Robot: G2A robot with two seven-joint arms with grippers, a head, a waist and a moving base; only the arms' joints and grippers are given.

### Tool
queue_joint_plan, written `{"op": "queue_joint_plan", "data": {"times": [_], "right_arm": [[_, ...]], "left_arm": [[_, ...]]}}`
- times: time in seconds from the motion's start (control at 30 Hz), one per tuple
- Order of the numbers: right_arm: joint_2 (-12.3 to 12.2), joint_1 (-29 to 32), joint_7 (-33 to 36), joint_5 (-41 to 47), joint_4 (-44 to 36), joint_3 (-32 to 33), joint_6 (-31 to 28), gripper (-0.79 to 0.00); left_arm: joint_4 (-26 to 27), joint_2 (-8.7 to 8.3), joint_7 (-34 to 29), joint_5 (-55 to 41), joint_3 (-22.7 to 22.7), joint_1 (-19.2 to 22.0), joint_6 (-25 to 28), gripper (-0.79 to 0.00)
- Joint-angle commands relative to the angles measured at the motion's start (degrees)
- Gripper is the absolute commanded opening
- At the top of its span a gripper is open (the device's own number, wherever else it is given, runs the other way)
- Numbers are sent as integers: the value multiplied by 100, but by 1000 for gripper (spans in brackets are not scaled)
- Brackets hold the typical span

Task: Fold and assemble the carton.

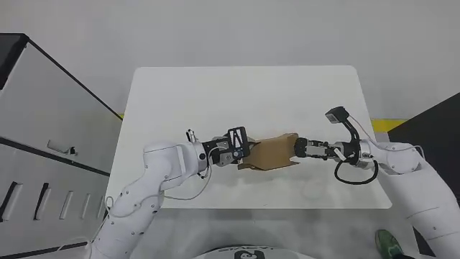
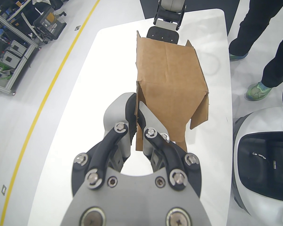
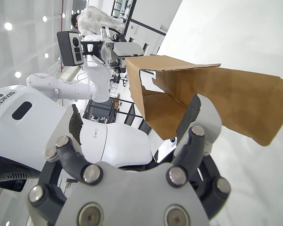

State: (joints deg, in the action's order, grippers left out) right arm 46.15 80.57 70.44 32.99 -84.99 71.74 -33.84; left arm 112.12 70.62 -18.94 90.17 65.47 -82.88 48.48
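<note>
A brown carton [image 1: 273, 152] is held on its side in the air above the white table [image 1: 244, 93], a tube with both ends open and the flaps loose. My left gripper [image 2: 137, 121] is shut on a flap at the carton's [image 2: 169, 78] near end. At the opposite end my right gripper [image 3: 133, 121] stands open, one of its fingers [image 3: 191, 116] at the carton's [image 3: 226, 95] open mouth, the other well clear of it. In the top view the left gripper [image 1: 241, 155] and right gripper [image 1: 298, 148] face each other across the carton.
A person's legs [image 2: 261, 24] stand on the floor beside the table's edge. A dark-framed cabinet [image 1: 43, 115] flanks the table on the left in the top view. The far half of the table is bare.
</note>
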Motion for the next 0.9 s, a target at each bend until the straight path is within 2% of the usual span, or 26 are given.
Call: {"op": "queue_joint_plan", "data": {"times": [0.0,0.07,0.3,0.63,0.87], "right_arm": [[10,-37,10,-9,-9,-77,10,-12],[18,-76,10,-29,-14,-156,10,-18],[30,-206,8,-57,-21,-380,8,-142],[20,-330,-55,-94,12,-588,-55,-194],[11,-402,-116,-160,-24,-745,-116,-376]], "left_arm": [[-9,-9,-6,-11,-28,14,-5,-785],[-14,-17,-9,-33,-53,26,-12,-785],[-29,-48,-49,-69,-132,60,-73,-785],[-27,-90,-84,-139,-231,115,-127,-785],[-57,-120,-84,-168,-275,157,-171,-785]]}}
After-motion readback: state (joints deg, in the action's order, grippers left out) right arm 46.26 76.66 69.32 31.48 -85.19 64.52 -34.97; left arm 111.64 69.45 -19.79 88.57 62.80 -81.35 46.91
